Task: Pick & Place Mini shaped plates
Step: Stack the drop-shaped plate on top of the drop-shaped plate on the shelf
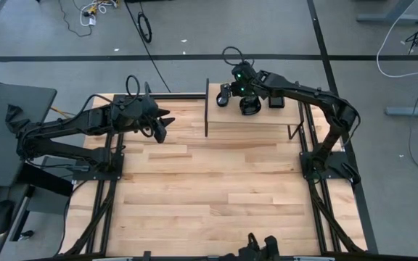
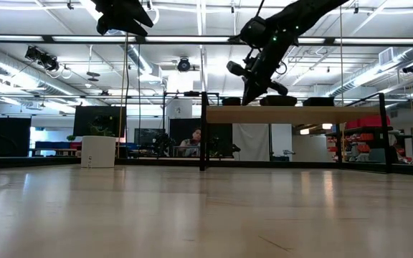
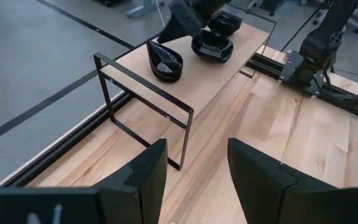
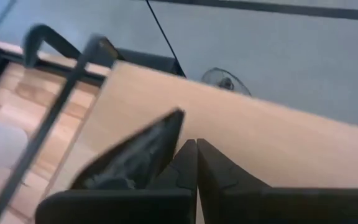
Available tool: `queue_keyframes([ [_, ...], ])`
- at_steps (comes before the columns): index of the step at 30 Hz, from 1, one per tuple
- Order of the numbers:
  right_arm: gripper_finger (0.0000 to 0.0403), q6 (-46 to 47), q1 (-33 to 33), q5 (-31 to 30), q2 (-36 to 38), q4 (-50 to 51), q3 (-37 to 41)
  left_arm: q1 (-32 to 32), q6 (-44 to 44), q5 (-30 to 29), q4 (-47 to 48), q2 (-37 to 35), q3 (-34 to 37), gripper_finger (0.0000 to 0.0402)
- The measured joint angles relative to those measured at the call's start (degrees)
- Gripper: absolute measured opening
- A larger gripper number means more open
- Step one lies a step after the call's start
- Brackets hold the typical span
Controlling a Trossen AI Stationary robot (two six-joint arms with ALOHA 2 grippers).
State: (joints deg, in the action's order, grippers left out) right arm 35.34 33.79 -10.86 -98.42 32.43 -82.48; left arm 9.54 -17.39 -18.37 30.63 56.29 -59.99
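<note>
A raised wooden shelf (image 1: 256, 125) on black legs stands at the table's far edge. On it rest a stack of teardrop mini plates (image 3: 165, 61), a rounded stack (image 3: 213, 48) and a square stack (image 3: 226, 22), all glossy black. My right gripper (image 4: 196, 144) is shut and slants down at the pointed far end of the teardrop stack (image 1: 226, 95). A teardrop plate (image 4: 135, 155) shows close beside one of its fingers. My left gripper (image 3: 197, 168) hangs open and empty above the table's left side (image 1: 162, 132), short of the shelf. My right gripper's shut fingers slant down from the far right, right next to the teardrop plate's pointed end (image 4: 178, 121). The plate lies along the outer side of one finger (image 4: 173, 165), not between the two. Whether that finger touches it, I cannot tell.
The shelf's black frame (image 3: 143, 93) rises from the table on its left end. Bare wooden tabletop (image 1: 216, 188) spreads in front of the shelf. A white pot with a green plant (image 2: 97, 149) stands at the far left. A person (image 2: 191, 143) sits in the room behind.
</note>
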Motion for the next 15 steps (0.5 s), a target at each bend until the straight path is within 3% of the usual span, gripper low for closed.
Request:
queue_keyframes([
  [15, 0.0002, -4.81, 2.75, 6.41, -1.54, -5.99, 0.00, -0.02, -0.02, 0.09, 0.02, -0.02, 0.00, 0.0174],
])
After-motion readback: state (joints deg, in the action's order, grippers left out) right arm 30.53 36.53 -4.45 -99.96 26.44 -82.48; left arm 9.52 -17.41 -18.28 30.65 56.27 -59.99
